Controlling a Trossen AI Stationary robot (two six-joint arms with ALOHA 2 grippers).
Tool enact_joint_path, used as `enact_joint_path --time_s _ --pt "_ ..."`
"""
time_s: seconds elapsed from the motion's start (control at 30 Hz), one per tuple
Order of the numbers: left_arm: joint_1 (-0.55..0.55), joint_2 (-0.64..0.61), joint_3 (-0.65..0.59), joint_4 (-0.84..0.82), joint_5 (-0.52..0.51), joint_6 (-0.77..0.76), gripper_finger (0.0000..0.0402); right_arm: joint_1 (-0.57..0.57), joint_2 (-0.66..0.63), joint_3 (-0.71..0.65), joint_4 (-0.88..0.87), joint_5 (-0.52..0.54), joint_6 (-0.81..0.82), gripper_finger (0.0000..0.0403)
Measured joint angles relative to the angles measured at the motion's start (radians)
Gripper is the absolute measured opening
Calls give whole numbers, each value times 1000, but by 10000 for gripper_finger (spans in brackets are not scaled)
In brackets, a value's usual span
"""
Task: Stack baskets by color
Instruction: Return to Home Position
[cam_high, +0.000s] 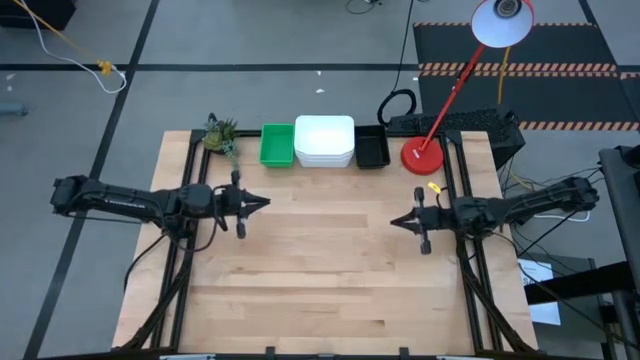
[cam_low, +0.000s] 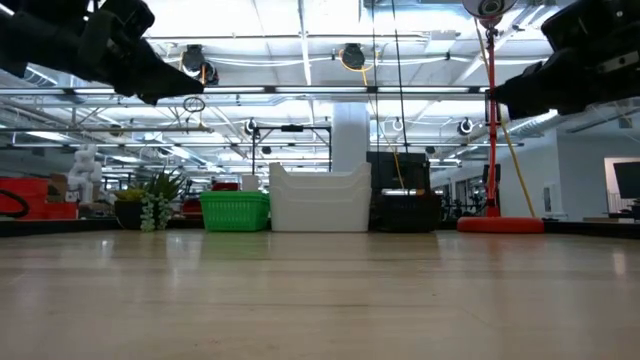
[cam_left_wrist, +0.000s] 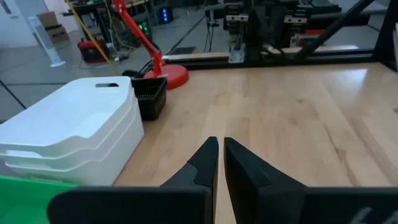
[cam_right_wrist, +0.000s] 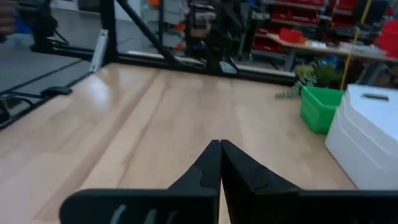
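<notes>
**Desk:** Which step is pictured?

**Caption:** The closing one, it is judged. The baskets are seen sorted by colour in a row along the far edge of the table, and nothing is held by either arm.

**Desk:** Left to right, then?

**Caption:** The left gripper is held above the boards at the table's left, well apart from the row. Its fingers are drawn almost together, with only a slit between them. At the row's left end a small plant is set, just beside the green baskets. Next the white baskets are found nested, three rims being counted in the left wrist view. The black baskets are placed close against them on the right, and the red lamp base is parked just beyond. The right gripper is held opposite the left one, its fingers pressed together on nothing.

**Desk:** What is called for next?

**Caption:** Little, it is judged: both arms need only be drawn to rest, away from the stacks. How many green or black baskets are nested cannot be told.

**Desk:** Anything in the way?

**Caption:** No object is seen between the two grippers. The lamp's slanted stem is the nearest thing to be minded on the right, and the stacks should not be brushed.
</notes>
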Motion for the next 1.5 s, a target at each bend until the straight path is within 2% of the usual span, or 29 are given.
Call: enact_joint_path --time_s 0.13,0.43,0.6,0.8,1.07,1.33,1.5 --pt "0 -28 -28 28 2 1 28 0 -25 0 -8 -31 -16 0" --pt "0 -82 -70 71 2 2 28 0 -56 -37 -5 -29 -27 0" --pt "0 -89 -88 88 52 21 28 0 -86 -74 80 -28 -57 0" --pt "16 -89 -93 87 55 24 28 0 -133 -77 48 -28 -80 0" --pt "39 -89 -93 84 104 13 28 0 -252 -79 32 -25 -148 0" --pt "39 -89 -93 84 104 4 28 -1 -443 -80 -97 1 -170 0" --pt "39 -89 -93 86 105 2 28 -3 -450 -80 -151 6 -169 0"
